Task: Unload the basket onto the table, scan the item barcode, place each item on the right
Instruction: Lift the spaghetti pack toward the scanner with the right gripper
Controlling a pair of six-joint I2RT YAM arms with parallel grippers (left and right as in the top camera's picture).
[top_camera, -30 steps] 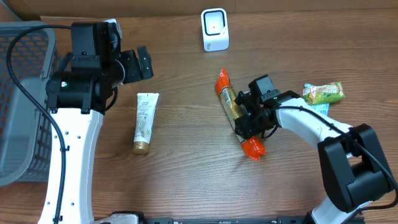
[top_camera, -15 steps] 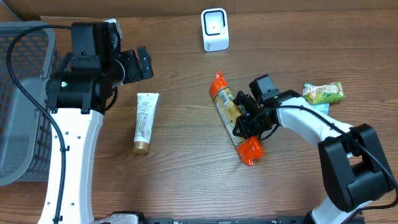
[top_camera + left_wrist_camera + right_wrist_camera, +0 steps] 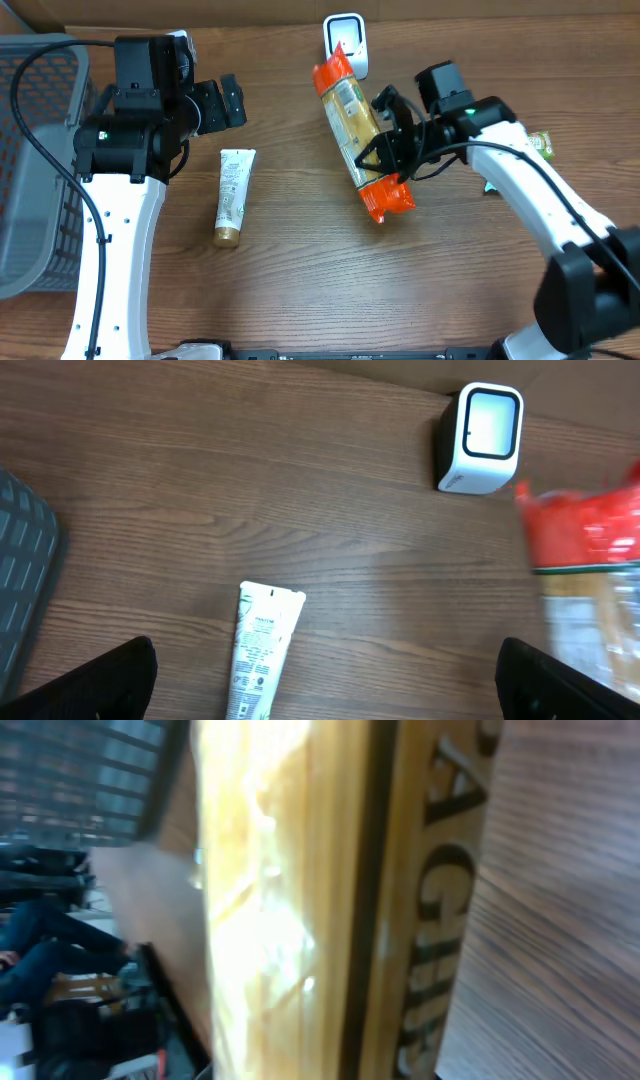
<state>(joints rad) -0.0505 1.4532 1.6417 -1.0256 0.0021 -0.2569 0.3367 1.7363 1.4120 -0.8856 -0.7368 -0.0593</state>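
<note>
A long clear packet of spaghetti with orange ends (image 3: 350, 120) hangs tilted above the table, its upper end overlapping the white barcode scanner (image 3: 346, 45). My right gripper (image 3: 388, 150) is shut on the packet's lower half from the right. The right wrist view is filled by the blurred yellow packet (image 3: 330, 900); the fingers are hidden there. In the left wrist view the scanner (image 3: 480, 438) stands at the back, with the packet (image 3: 590, 590) at the right edge. My left gripper (image 3: 230, 102) (image 3: 325, 680) hangs open and empty above a white tube (image 3: 233, 195) (image 3: 262, 650).
A grey mesh basket (image 3: 30, 160) (image 3: 20, 580) stands at the left edge. A green snack packet (image 3: 541, 143) lies at the far right, mostly behind the right arm. Cardboard (image 3: 200, 10) lines the back edge.
My right gripper shut on the spaghetti packet and lifted it off the table, up and back toward the scanner. The left arm has not moved.
</note>
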